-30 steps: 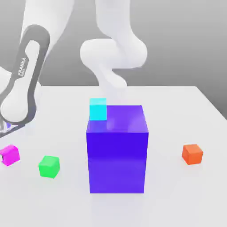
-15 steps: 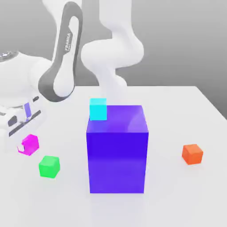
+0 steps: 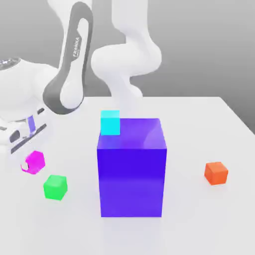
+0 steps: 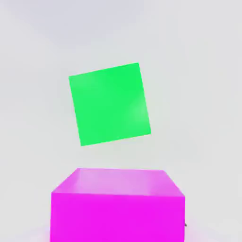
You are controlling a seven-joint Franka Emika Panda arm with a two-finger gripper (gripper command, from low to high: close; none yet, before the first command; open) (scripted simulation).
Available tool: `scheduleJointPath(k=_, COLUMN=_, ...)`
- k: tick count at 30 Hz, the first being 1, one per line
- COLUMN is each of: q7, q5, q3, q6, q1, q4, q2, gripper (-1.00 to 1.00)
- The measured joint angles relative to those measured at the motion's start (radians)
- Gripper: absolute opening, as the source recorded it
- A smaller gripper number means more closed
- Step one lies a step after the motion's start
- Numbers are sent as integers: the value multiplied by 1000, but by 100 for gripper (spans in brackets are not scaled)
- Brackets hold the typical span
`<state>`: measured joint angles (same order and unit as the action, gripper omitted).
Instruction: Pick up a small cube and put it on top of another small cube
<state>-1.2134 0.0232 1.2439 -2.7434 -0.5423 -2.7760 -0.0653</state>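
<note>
A glossy white table [image 3: 199,124] stands before a plain grey backdrop [image 3: 209,45], evenly lit.

magenta small cube [image 3: 34,162], green cube [image 3: 55,187], orange cube [image 3: 216,173], cyan cube [image 3: 110,122]

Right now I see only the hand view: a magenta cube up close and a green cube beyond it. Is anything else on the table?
Observer: Yes. A large blue-purple block stands mid-table, to the exterior view's right of the green cube.
Operator: Are there other small cubes?
Observer: An orange cube sits alone, further right of the block.
Operator: Any more?
Observer: A cyan cube shows at the block's upper left corner in the exterior view. I cannot tell what it rests on.
</note>
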Motion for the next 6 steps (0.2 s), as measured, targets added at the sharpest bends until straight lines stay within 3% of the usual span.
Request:
scheduleJointPath(k=2, q7=-92, q5=91, q3=-106, q6=-81, q1=35, q4=-49, q2=-25, gripper=-100)
scheduleJointPath(k=5, q7=-258, q5=312, q3=-305, q6=-135, q1=165, q4=-56, q2=-66, gripper=-100)
scheduleJointPath(k=6, q7=-311, q5=384, q3=-362, q6=-147, q1=204, q4=-54, q2=-75, gripper=100)
